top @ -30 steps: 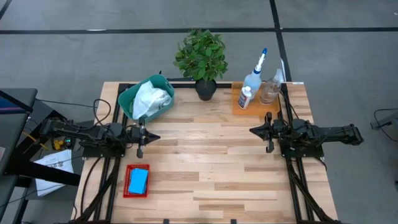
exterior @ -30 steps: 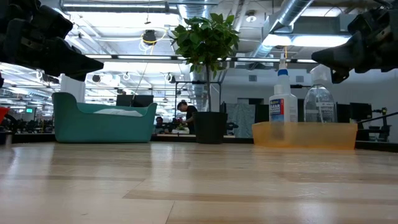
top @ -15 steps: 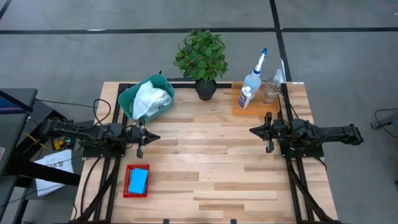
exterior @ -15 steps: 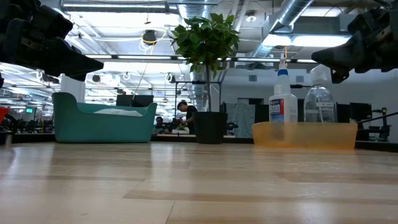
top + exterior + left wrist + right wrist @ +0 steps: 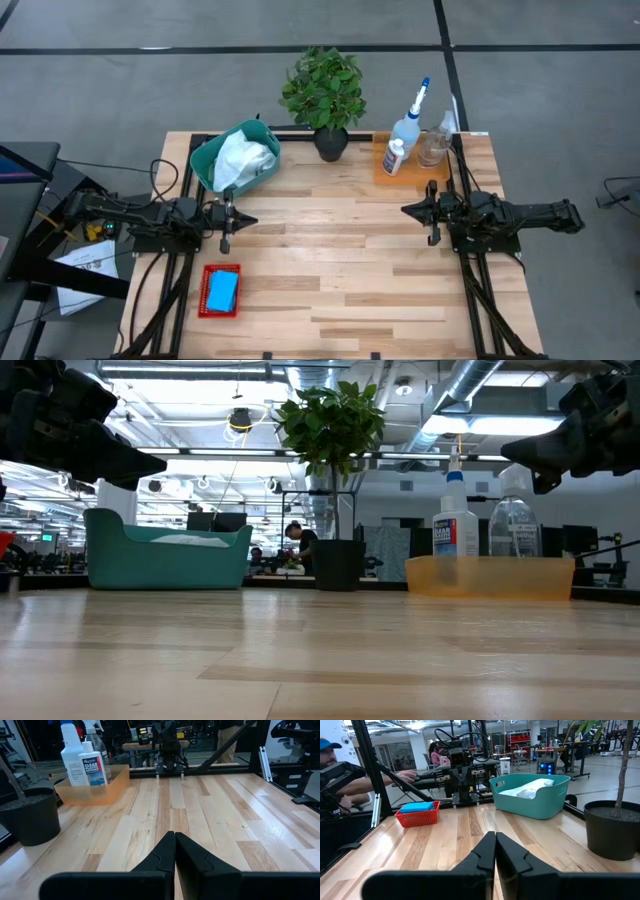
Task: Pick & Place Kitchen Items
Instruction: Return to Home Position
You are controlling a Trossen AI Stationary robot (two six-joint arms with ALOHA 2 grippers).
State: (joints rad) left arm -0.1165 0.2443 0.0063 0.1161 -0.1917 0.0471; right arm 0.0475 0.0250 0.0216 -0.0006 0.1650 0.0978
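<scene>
Both arms are pulled in at the side edges of the surface (image 5: 330, 260), claws aimed at each other across the middle and raised off the wood.

Left claw (image 5: 250, 221) has its fingers pressed together and holds nothing. The wrist view shows the two tips meeting (image 5: 175, 836).

Right claw (image 5: 405, 210) also has its fingers together and holds nothing (image 5: 495, 836).

The orange bin (image 5: 383, 172) sits at the far right corner, near the right claw and on its far side, not touching it. Inside stand the blue-nozzle spray bottle (image 5: 408, 125), the clear spray bottle (image 5: 432, 148) and the small white bottle (image 5: 395, 157), all upright.

The teal tub (image 5: 205, 160) sits at the far left, just beyond the left claw, with the white cloth (image 5: 243, 158) in it.

The red basket (image 5: 204, 300) holds the blue sponge (image 5: 221, 290); it is on the near side of the left claw, apart from it.

The plant (image 5: 322, 88) stands at the far edge between tub and bin.
</scene>
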